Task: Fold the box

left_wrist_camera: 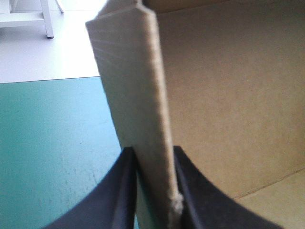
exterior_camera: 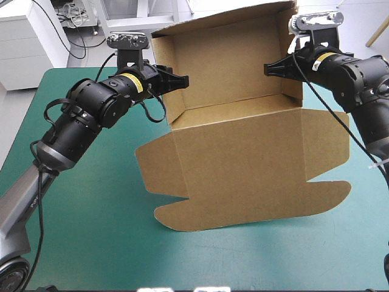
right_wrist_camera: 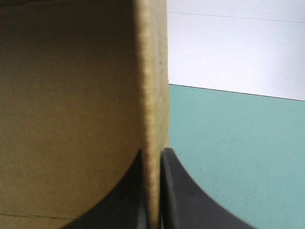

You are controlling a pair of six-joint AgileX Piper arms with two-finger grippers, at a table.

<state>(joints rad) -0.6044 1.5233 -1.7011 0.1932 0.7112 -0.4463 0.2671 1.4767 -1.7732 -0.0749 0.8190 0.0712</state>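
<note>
The brown cardboard box point(exterior_camera: 243, 152), a cut sheet with its back and side walls raised, is held up in the air above the teal-green bench point(exterior_camera: 91, 231). Its broad lid panel hangs down from the box. The left black-fingered pincer point(exterior_camera: 181, 80) is clamped on the left side wall, and the right pincer point(exterior_camera: 271, 69) on the right wall.
</note>
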